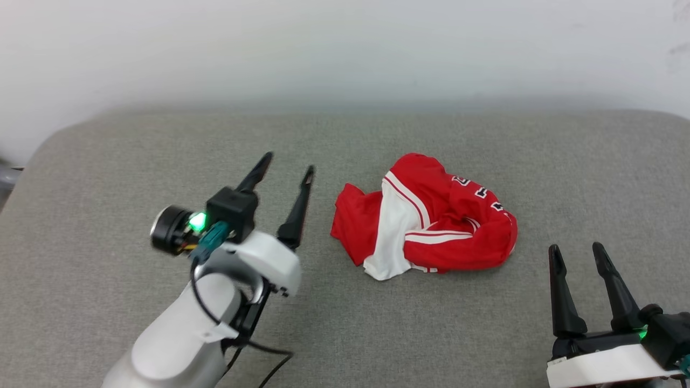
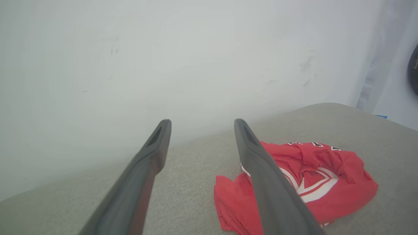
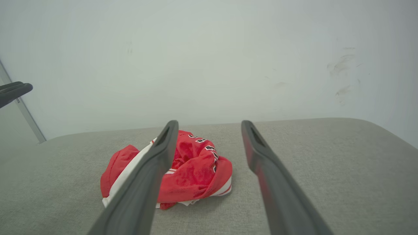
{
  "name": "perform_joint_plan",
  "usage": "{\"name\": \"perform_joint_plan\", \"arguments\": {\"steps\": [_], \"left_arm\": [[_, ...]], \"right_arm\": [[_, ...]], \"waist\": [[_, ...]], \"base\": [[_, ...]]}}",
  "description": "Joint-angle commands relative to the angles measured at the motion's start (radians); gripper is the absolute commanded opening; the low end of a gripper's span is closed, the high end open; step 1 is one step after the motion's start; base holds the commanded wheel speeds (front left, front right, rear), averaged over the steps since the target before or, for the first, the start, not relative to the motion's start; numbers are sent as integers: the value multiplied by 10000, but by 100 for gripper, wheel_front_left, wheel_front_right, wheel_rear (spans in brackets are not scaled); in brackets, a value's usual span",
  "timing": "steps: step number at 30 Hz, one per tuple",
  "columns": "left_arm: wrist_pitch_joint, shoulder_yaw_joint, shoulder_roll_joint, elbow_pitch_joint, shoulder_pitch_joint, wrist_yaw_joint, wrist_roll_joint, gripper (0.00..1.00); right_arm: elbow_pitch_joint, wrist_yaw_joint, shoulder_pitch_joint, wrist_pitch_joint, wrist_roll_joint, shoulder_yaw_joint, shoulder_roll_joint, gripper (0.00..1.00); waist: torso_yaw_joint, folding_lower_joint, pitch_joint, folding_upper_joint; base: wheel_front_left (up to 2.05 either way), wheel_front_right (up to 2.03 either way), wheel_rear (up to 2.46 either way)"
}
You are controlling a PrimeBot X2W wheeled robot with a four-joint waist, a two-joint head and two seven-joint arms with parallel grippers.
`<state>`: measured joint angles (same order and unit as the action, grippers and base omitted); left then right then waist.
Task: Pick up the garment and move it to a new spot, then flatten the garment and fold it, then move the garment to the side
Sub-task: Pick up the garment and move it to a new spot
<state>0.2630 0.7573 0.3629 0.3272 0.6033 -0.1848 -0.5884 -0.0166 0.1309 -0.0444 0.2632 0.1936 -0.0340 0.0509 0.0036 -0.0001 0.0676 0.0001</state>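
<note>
Currently the garment lies in a crumpled heap on the grey cushion, right of centre in the head view and clear of every edge. The red body is bunched over itself. A white sleeve with striped trim faces up on the near-left side. Black lettering shows in part along the far-right fold. Hem and collar cannot be identified.

Left gripper: raised just left of the heap, fingers spread, nothing between them, not touching cloth. Right gripper: raised at near right, apart from the heap, fingers spread, empty. A pale wall stands behind the cushion.

Judgement: the heap is set down, so flattening is the step in hand. To do it well:
- Take two separate points on the outer layer: the loose red flap for the left gripper, the rolled red edge for the right gripper.
- Pinch a single layer, shallow, so the fingers do not catch the cushion fabric.
- Lift little, draw the two points apart sideways, and let the folds drop out.

Risk: grabbing several layers at once merely shifts the lump.
</note>
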Motion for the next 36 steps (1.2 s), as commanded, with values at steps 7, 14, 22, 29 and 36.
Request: {"name": "perform_joint_plan", "arguments": {"steps": [7, 14, 22, 29, 36], "left_arm": [[25, -2076, 170, -1207, -2282, -721, 1169, 100], [25, -3420, -183, -1877, -3950, -748, 2135, 100], [26, -4380, -888, -2186, -5254, -413, 2989, 100], [26, -5005, -1492, -2098, -6042, 31, 3593, 100], [26, -5544, -1918, -1932, -6373, 462, 4111, 100]], "right_arm": [[100, -3, -384, 24, -64, -72, -14, 100], [172, -3, -470, 24, 47, -106, -12, 100], [272, -3, -637, 24, 204, -281, -14, 100], [373, -3, -860, 24, 405, -426, -14, 100], [511, -3, -1004, 24, 447, -444, -14, 100]], "waist": [[354, 1, -577, -1], [401, 1, -772, -1], [314, 1, -917, -1], [310, 1, -1025, -1], [294, 1, -1074, -1]], "base": [[0, 0, 0], [0, 0, 0], [0, 0, 0], [0, 0, 0], [0, 0, 0]]}}
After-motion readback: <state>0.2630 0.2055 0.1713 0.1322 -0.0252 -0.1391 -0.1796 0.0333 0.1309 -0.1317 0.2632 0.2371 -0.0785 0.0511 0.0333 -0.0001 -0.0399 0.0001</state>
